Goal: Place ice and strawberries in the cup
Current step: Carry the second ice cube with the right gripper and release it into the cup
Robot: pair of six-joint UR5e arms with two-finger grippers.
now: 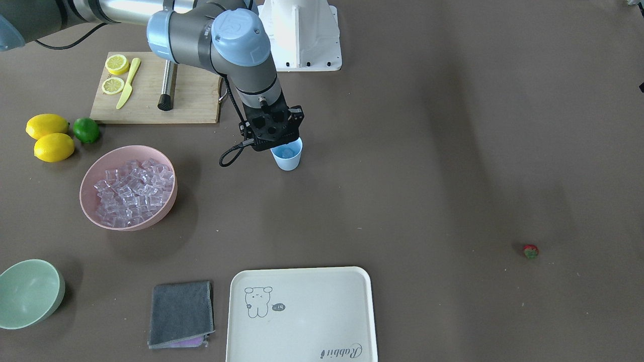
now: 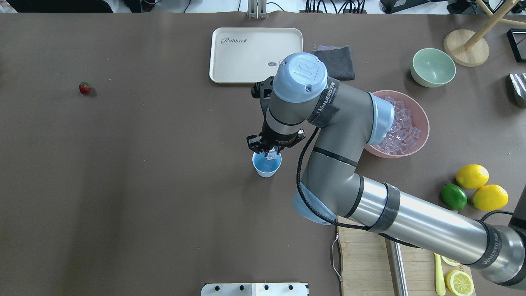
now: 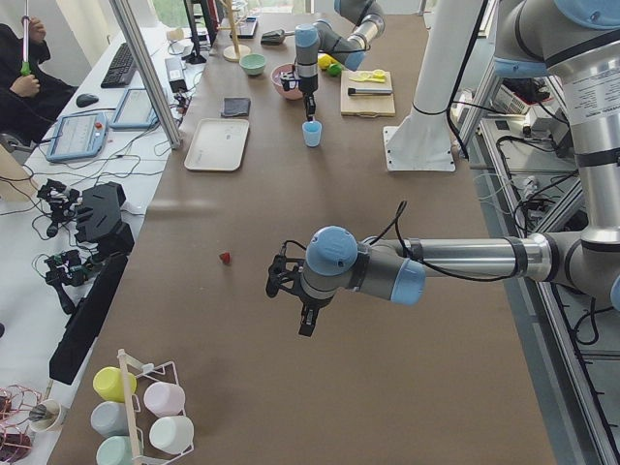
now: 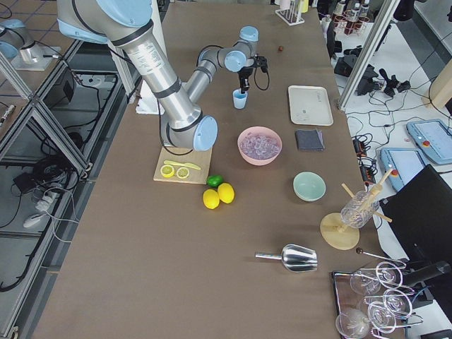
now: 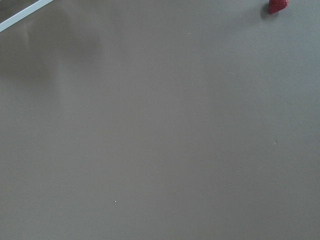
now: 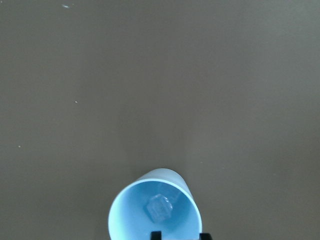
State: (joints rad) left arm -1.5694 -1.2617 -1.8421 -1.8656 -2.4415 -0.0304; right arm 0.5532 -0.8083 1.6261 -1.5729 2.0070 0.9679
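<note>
The light blue cup [image 1: 288, 160] stands mid-table, also in the overhead view [image 2: 266, 169]. My right gripper [image 2: 269, 153] hangs straight over its mouth. Its fingertips hold an ice cube, and in the right wrist view another ice cube [image 6: 159, 207] lies inside the cup [image 6: 125, 215]. Many more ice cubes [image 1: 133, 188] fill the pink bowl [image 1: 131, 223]. The strawberry [image 1: 530, 251] lies alone on the table, far from the cup. My left gripper [image 3: 302, 315] hovers near the strawberry [image 3: 225, 258]; I cannot tell whether it is open or shut.
A cutting board [image 1: 191, 100] with lemon slices, a yellow knife and a metal bar lies behind the bowl. Two lemons [image 1: 48, 136] and a lime [image 1: 86, 129] lie beside it. A pale green bowl [image 1: 27, 294], a grey cloth [image 1: 181, 314] and a white tray [image 1: 302, 317] line the operators' edge.
</note>
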